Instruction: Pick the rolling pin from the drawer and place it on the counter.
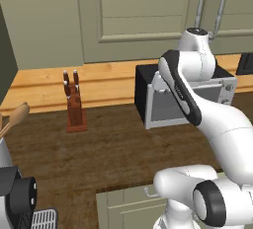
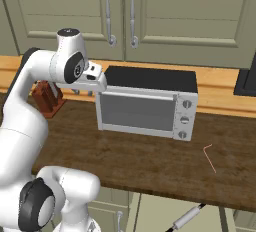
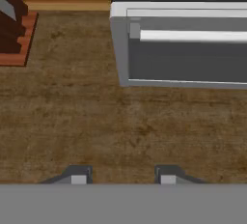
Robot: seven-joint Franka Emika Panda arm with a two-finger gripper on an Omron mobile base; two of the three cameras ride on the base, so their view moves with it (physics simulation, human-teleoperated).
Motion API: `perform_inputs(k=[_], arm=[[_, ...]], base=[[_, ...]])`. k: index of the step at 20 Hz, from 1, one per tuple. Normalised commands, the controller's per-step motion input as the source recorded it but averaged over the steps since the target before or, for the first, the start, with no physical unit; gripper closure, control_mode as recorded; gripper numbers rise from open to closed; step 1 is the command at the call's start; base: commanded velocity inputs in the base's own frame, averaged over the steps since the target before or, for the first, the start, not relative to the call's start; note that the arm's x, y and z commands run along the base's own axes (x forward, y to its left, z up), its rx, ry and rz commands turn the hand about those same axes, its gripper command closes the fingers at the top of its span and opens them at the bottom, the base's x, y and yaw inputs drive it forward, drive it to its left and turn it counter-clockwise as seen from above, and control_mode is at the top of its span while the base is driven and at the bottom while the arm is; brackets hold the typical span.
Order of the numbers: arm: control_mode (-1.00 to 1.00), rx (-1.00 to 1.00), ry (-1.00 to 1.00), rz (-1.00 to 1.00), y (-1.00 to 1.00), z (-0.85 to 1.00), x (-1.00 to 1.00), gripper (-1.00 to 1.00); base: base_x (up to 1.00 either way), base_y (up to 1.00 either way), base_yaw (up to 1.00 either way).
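Rolling pin [image 2: 187, 218] sits nearest the base, low at the bottom of the right base view. It is a slim pale rod with dark ends, just below the front edge of the tabletop [image 2: 150, 161], in what I take to be the pulled-out drawer [image 1: 123, 204]. Another, closed drawer's sage-green front and small curved handle show in the left base view. The pin's long axis runs on a slant, its near end toward the base and its far end angled up to the right. Farther in, the hand [image 3: 123, 175] hangs above the dark wood, well apart from the pin. Its two fingertips [image 3: 79, 175] are parted with bare wood between them, so it is open and holds nothing. From there, by my reading, the pin lies back toward the base, lower than the tabletop and to the robot's right. The coming reach would therefore have to pull back, swing right and drop below the edge, with the fingers turned to close across that slanted axis. Just beyond the hand stands the toaster oven [image 2: 145, 108], its left front corner close by. The knife block [image 1: 74, 109] is off to the left, and the lighter back ledge [image 1: 44, 87] is farthest.
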Motion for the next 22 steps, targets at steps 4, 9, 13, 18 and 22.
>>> perform_inputs(k=[4, 9, 13, 18, 22], arm=[[-1.00, 0.00, 0.02, 0.00, -0.19, -0.01, -0.11, -1.00], [-1.00, 0.10, 0.14, -0.04, -0.99, -0.33, -0.40, -1.00], [-1.00, 0.07, 0.18, -0.03, -1.00, -0.45, -0.28, -1.00], [-1.00, 0.01, 0.24, -0.03, -1.00, -0.57, -0.39, -1.00], [-1.00, 0.00, 0.26, -0.05, -1.00, -0.71, -0.43, -1.00]], base=[[0.00, 0.00, 0.00], [0.00, 0.00, 0.00], [0.00, 0.00, 0.00], [0.00, 0.00, 0.00], [0.00, 0.00, 0.00]])
